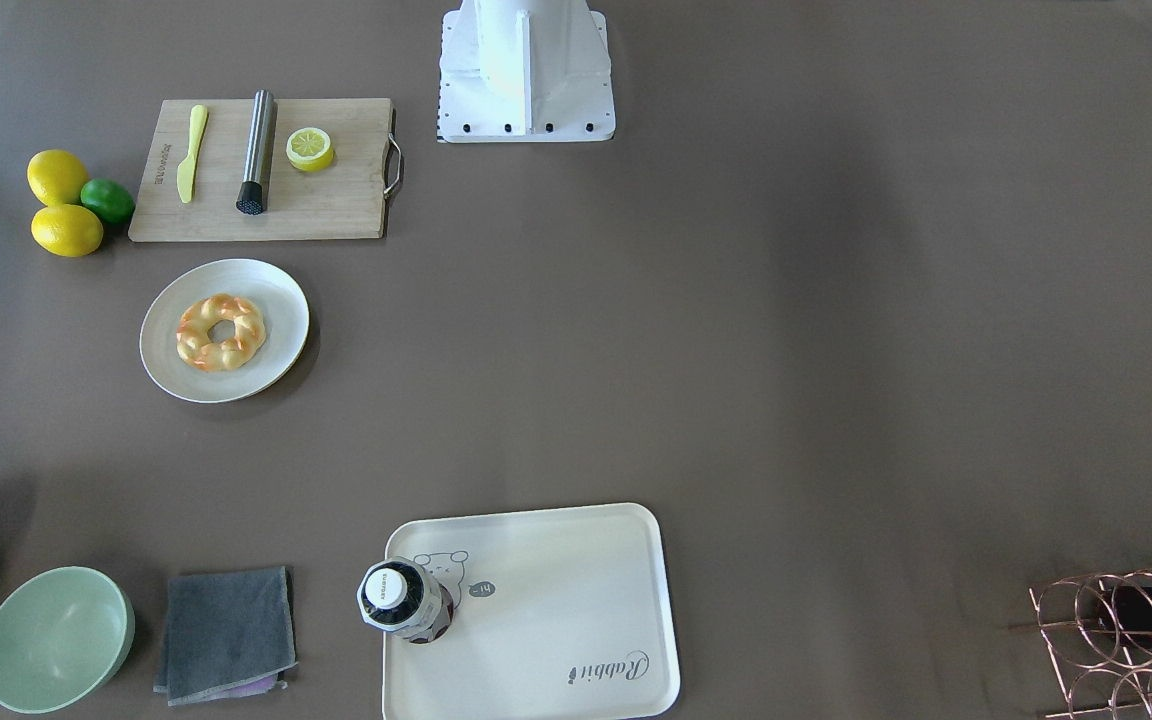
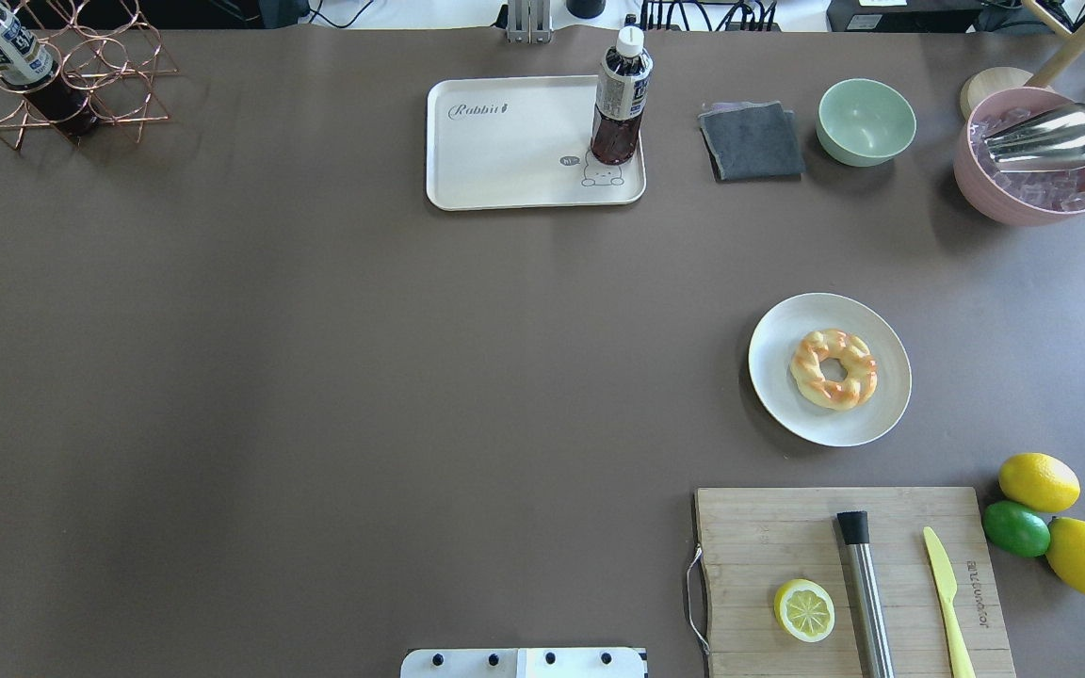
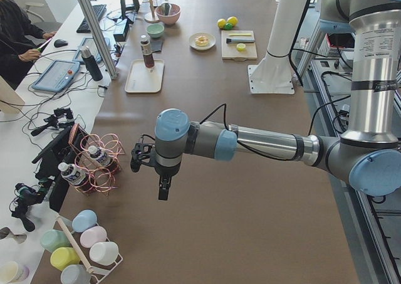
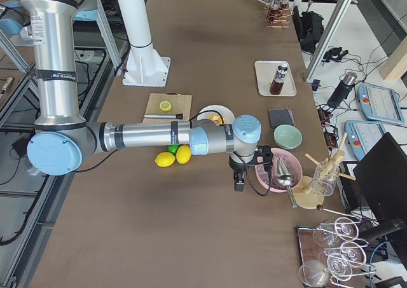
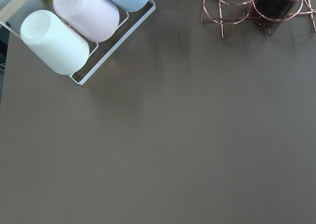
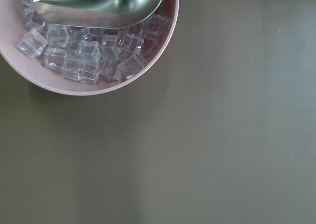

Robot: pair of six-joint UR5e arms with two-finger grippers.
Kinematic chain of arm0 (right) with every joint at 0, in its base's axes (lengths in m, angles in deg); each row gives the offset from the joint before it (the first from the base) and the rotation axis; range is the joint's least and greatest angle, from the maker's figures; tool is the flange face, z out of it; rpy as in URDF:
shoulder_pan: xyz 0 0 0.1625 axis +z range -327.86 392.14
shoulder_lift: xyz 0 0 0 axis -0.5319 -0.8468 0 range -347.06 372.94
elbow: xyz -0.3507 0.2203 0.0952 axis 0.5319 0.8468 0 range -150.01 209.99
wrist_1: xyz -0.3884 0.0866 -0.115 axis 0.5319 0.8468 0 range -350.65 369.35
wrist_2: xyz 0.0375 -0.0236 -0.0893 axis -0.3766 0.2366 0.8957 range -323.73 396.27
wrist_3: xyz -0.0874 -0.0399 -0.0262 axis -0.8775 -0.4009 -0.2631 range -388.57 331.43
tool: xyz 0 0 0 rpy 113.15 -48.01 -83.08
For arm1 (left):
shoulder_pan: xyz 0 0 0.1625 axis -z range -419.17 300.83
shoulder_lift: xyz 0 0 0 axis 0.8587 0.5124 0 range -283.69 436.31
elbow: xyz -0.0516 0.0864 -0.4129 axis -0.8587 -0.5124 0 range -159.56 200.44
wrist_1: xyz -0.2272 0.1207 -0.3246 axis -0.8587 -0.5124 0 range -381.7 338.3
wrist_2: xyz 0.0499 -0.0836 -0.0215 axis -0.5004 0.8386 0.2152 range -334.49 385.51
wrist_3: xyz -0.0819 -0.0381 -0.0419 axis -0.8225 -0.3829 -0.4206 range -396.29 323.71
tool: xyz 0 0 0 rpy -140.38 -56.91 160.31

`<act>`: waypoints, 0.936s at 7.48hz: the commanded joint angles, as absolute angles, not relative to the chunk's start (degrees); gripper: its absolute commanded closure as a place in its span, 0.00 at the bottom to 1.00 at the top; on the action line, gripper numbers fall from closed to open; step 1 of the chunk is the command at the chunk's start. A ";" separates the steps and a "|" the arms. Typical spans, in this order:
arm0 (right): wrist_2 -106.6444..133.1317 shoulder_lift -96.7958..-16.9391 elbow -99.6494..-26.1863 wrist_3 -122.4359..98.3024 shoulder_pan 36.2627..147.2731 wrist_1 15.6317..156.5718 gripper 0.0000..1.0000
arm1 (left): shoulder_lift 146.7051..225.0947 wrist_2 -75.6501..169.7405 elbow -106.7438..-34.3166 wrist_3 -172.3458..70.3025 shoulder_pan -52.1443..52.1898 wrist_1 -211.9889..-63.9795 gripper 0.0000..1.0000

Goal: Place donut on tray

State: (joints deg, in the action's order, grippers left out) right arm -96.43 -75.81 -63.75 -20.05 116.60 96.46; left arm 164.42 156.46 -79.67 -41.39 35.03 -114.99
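Note:
The braided yellow donut [image 1: 221, 332] lies on a round off-white plate [image 1: 281, 290]; it also shows in the overhead view [image 2: 833, 368]. The cream tray [image 1: 556, 600] with "Rabbit" script sits at the table's far side [image 2: 514, 151], and a dark drink bottle [image 2: 620, 99] stands on its corner. My left gripper [image 3: 163, 187] hangs over bare table near the copper rack, far from both. My right gripper [image 4: 239, 183] hovers beside the pink ice bowl. Both show only in the side views, so I cannot tell whether they are open or shut.
A wooden cutting board [image 2: 787, 537] holds a lemon half [image 2: 804, 609], a steel muddler and a yellow knife. Two lemons and a lime [image 2: 1016, 528] lie beside it. A green bowl [image 2: 866, 121], grey cloth [image 2: 752, 140], pink ice bowl [image 2: 1037, 155] and copper rack [image 2: 53, 85] line the far edge.

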 commanded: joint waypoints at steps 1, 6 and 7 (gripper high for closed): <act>-96.45 -75.83 -63.79 -19.96 116.60 96.45 0.00 | 164.63 156.47 -79.23 -41.30 35.05 -114.87 0.02; -96.45 -76.53 -64.23 -19.95 116.69 96.37 0.00 | 164.20 156.64 -79.58 -41.30 35.13 -115.13 0.02; -96.45 -76.53 -64.23 -20.13 116.69 96.37 0.00 | 164.20 156.56 -79.58 -41.30 35.13 -115.13 0.02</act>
State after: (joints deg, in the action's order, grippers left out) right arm -96.45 -76.32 -64.12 -19.94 116.63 96.42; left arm 164.25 156.58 -79.52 -41.30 35.13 -115.08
